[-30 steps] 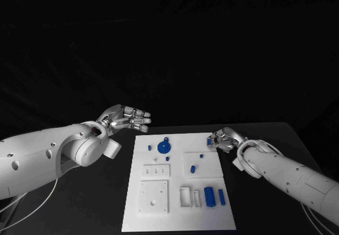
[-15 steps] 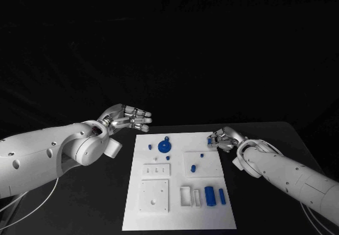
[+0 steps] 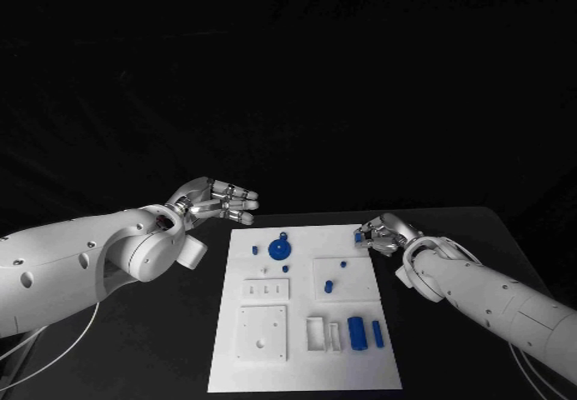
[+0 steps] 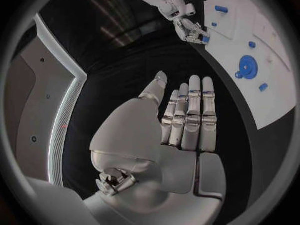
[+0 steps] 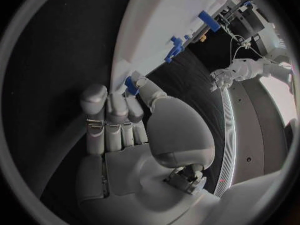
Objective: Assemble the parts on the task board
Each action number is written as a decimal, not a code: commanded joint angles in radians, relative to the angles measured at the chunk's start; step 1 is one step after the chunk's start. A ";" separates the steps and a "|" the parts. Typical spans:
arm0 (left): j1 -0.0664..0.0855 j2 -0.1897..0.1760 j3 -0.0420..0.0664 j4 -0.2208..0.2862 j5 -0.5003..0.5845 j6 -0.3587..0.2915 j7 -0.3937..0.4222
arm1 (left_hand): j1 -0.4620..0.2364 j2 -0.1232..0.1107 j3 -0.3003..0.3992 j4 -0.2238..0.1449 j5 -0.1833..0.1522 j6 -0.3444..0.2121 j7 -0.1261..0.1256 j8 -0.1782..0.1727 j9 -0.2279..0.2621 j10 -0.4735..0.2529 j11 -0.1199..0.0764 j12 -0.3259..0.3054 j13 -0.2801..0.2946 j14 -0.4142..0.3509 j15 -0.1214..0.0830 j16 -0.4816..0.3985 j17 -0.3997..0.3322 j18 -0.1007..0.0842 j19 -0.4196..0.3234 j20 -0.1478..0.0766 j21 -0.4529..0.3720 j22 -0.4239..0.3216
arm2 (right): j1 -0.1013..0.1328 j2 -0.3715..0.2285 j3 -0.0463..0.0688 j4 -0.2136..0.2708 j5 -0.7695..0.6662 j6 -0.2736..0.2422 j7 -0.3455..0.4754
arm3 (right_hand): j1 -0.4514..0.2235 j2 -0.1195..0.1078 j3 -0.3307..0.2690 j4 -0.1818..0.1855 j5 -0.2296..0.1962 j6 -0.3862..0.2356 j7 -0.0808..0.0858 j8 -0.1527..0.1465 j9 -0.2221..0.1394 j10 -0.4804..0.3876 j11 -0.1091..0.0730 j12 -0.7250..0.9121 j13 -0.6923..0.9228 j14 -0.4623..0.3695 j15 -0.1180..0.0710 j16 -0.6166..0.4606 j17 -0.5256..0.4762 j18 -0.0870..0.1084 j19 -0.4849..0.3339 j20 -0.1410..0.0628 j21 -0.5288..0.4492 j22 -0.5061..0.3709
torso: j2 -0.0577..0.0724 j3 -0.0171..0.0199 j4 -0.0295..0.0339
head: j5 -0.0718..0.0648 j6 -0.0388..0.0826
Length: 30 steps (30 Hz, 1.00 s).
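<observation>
Operator, your task board is lying in the middle of the black table, long side running from the near edge toward the far edge.

Your right hand is sitting at the board's far right corner. Its fingers are closing narrowly with the thumb around a small blue part right at the board's edge; the left wrist view is showing the same blue piece between those fingertips. Whether the part is lifted or touching the board, you cannot tell from these views.

Your left hand is hovering off the board, beyond its far left corner, over the bare table. Its fingers are lying straight and close together, thumb apart, holding nothing.

On the board you are seeing:
- a blue round disc part near the far edge, left of centre, with a small blue peg just beside it toward the left edge;
- a raised white square block by the right edge, carrying two small blue pieces;
- a blue cylinder and a thinner blue bar lying side by side toward the near right corner, next to a white slotted holder;
- a white square plate near the left edge.
</observation>
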 commanded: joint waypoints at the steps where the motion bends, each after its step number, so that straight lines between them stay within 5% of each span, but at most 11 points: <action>1: 0.001 0.000 0.001 0.001 -0.009 0.026 -0.003 | -0.002 0.021 0.003 0.011 -0.001 0.014 -0.002 -0.001 -0.001 0.005 -0.007 0.000 0.000 0.010 -0.005 0.003 0.004 -0.003 0.004 -0.005 0.006 0.002 | 0.000 -0.003 0.000 0.014 -0.006 -0.044 -0.004 | -0.008 -0.005 0.013 0.003 -0.002 0.019 0.001 0.003 0.004 0.003 -0.007 0.001 0.001 0.005 -0.006 0.002 0.002 0.000 0.002 -0.004 0.004 0.096 | 0.000 0.0004 -0.0011 | 0.000 -0.001; 7: 0.001 -0.001 0.001 -0.001 -0.023 0.045 -0.033 | -0.024 0.045 0.001 0.041 -0.001 0.078 -0.032 0.001 0.000 0.130 -0.054 0.001 0.001 0.106 -0.049 0.069 0.034 -0.003 0.071 -0.042 0.057 0.028 | 0.001 -0.020 0.000 0.064 -0.008 -0.055 -0.022 | -0.012 -0.014 0.014 0.005 0.013 0.021 0.000 0.003 0.004 0.004 -0.008 0.000 -0.001 0.007 -0.006 0.005 0.004 0.000 0.003 -0.004 0.007 0.096 | -0.001 0.0013 -0.0037 | 0.000 0.003; 12: 0.001 0.004 0.001 -0.004 -0.055 0.037 -0.099 | -0.060 0.039 -0.025 0.069 0.001 0.116 -0.057 -0.002 0.002 0.284 -0.102 0.004 0.004 0.202 -0.103 0.184 0.101 -0.014 0.157 -0.096 0.137 0.072 | 0.021 -0.044 0.000 0.140 -0.025 -0.051 -0.050 | -0.010 -0.023 0.018 0.001 0.051 0.022 0.000 0.004 0.004 0.006 -0.009 0.000 -0.001 0.008 -0.008 0.007 0.007 0.002 0.007 -0.005 0.019 0.098 | -0.005 0.0001 -0.0143 | 0.008 0.006; 14: 0.002 0.007 0.001 -0.007 -0.068 0.031 -0.124 | -0.067 0.027 -0.035 0.071 0.001 0.085 -0.049 -0.002 -0.002 0.321 -0.108 0.012 0.008 0.206 -0.113 0.231 0.127 -0.019 0.168 -0.107 0.155 0.084 | 0.028 -0.051 0.000 0.163 -0.029 -0.049 -0.058 | -0.012 -0.029 0.016 0.001 0.067 0.023 0.000 0.003 0.004 0.006 -0.009 -0.001 -0.001 0.008 -0.008 0.007 0.008 0.001 0.008 -0.005 0.026 0.100 | -0.007 0.0001 -0.0175 | 0.010 0.007; 17: 0.002 0.015 0.001 -0.013 -0.095 0.030 -0.172 | -0.081 0.017 -0.051 0.076 0.000 0.079 -0.054 -0.002 0.001 0.333 -0.131 0.124 0.050 0.208 -0.139 0.388 0.207 -0.026 0.207 -0.135 0.214 0.120 | 0.041 -0.063 0.000 0.210 -0.041 -0.040 -0.077 | -0.014 -0.029 0.014 0.003 0.068 0.024 -0.001 0.003 0.004 0.007 -0.010 0.000 -0.001 0.009 -0.007 0.010 0.011 0.001 0.010 -0.005 0.032 0.101 | -0.012 -0.0020 -0.0258 | 0.014 0.011; 18: 0.002 0.019 0.002 -0.017 -0.104 0.033 -0.189 | -0.091 0.017 -0.060 0.081 0.002 0.087 -0.053 -0.001 0.002 0.333 -0.132 0.178 0.063 0.165 -0.144 0.502 0.277 -0.044 0.185 -0.152 0.264 0.160 | 0.046 -0.067 0.000 0.228 -0.047 -0.036 -0.086 | -0.014 -0.029 0.012 0.004 0.066 0.025 -0.001 0.004 0.004 0.008 -0.010 0.000 -0.001 0.009 -0.007 0.011 0.012 0.002 0.010 -0.005 0.032 0.101 | -0.015 -0.0031 -0.0287 | 0.017 0.011; 20: 0.004 0.028 0.002 -0.025 -0.122 0.040 -0.228 | -0.099 0.018 -0.066 0.084 0.001 0.095 -0.062 -0.002 0.002 0.333 -0.144 0.236 0.079 0.150 -0.156 0.587 0.329 -0.043 0.165 -0.162 0.332 0.214 | 0.054 -0.073 -0.001 0.267 -0.063 -0.024 -0.109 | -0.015 -0.027 0.011 0.007 0.056 0.026 -0.002 0.003 0.004 0.008 -0.011 0.000 -0.001 0.009 -0.007 0.011 0.013 0.002 0.010 -0.004 0.032 0.101 | -0.021 -0.0041 -0.0341 | 0.023 0.009; 25: 0.006 0.059 0.001 -0.044 -0.141 0.045 -0.309 | -0.137 0.008 -0.074 0.110 0.000 0.100 -0.069 -0.002 0.002 0.333 -0.154 0.310 0.100 0.143 -0.168 0.677 0.374 -0.037 0.131 -0.173 0.430 0.299 | 0.068 -0.078 -0.010 0.349 -0.100 0.006 -0.167 | -0.012 -0.027 0.010 0.012 0.034 0.025 -0.002 0.003 0.004 0.008 -0.010 0.000 -0.001 0.009 -0.007 0.010 0.014 0.002 0.010 -0.004 0.029 0.100 | -0.036 -0.0066 -0.0413 | 0.042 0.008; 30: 0.006 0.097 -0.001 -0.061 -0.148 0.055 -0.386 | -0.172 -0.012 -0.077 0.136 -0.001 0.100 -0.070 -0.002 0.002 0.333 -0.155 0.349 0.110 0.140 -0.172 0.709 0.387 -0.035 0.114 -0.178 0.473 0.340 | 0.077 -0.069 -0.031 0.411 -0.134 0.016 -0.226 | -0.009 -0.034 0.018 0.020 0.027 0.026 -0.002 0.003 0.004 0.008 -0.011 0.000 0.000 0.009 -0.007 0.008 0.015 0.003 0.011 -0.004 0.025 0.099 | -0.045 -0.0097 -0.0447 | 0.059 0.002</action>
